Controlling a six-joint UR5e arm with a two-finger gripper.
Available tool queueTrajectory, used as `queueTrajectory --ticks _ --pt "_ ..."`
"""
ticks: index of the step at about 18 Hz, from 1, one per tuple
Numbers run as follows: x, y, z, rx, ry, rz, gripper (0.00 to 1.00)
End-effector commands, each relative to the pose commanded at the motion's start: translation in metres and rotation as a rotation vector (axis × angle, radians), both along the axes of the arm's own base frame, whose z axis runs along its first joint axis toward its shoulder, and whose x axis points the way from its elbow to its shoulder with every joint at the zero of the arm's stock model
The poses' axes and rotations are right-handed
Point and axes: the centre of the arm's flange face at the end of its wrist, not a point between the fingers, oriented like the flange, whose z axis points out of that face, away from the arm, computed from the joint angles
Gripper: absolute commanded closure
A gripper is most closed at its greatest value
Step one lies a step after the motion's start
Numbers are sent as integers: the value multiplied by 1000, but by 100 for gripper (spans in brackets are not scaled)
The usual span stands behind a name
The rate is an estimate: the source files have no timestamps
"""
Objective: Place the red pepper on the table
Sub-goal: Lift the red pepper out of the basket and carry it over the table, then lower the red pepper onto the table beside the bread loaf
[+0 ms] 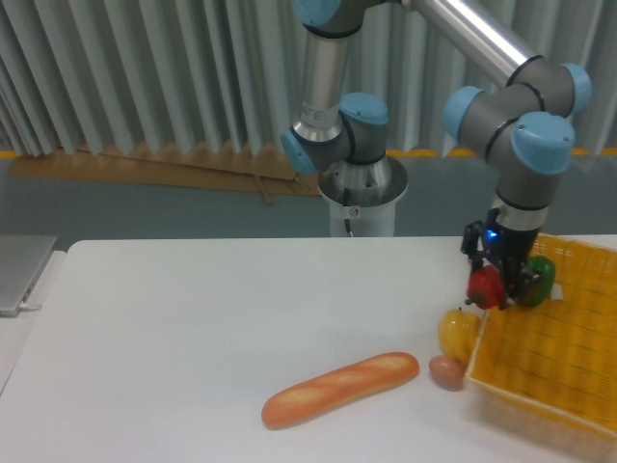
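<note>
Table (pixel 193 318) white, smooth; grey corrugated wall (pixel 145 77) behind.

Glossy red pepper (pixel 485 286) held in the gripper above the basket's left edge, green pepper (pixel 540 280) just right of it in the yellow woven basket (pixel 554 362); yellow pepper (pixel 458 332) and golden-brown baguette (pixel 340 388) on the plain white table (pixel 193 328); grey ribbed curtain (pixel 145 77) far behind

The arm (pixel 482 43) was built of polished silver tubes joined by grey housings with pale blue round caps. Its black claw (pixel 498 283) hung below the last joint, a small blue light glowing just above it on the wrist.
</note>
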Motion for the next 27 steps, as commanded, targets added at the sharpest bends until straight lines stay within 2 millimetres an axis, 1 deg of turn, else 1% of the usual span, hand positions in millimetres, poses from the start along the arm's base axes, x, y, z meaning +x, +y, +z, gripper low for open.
queueTrajectory --ticks 4,8,10,11,13,14,16,18,19,20,21,22,25,27 --pt "32 32 -1 -2 -2 -58 50" --pt "56 54 -3 0 -3 -112 50" --pt "67 65 -7 -2 -7 -141 50" --pt "75 73 -9 -3 -8 -159 50" --pt "84 88 -19 -4 -9 -179 50" --pt "90 96 -20 0 5 -172 50" --pt "105 112 -33 -15 0 -163 50" --pt "109 125 -45 -6 13 -165 50" --pt "113 132 -49 8 30 -162 50" --pt "119 142 -54 21 46 -171 50" --pt "120 148 -55 33 75 -171 50" --pt "120 153 -61 25 98 -172 50" --pt "116 156 -69 14 118 -155 50" --pt "114 157 -68 25 129 -154 50"
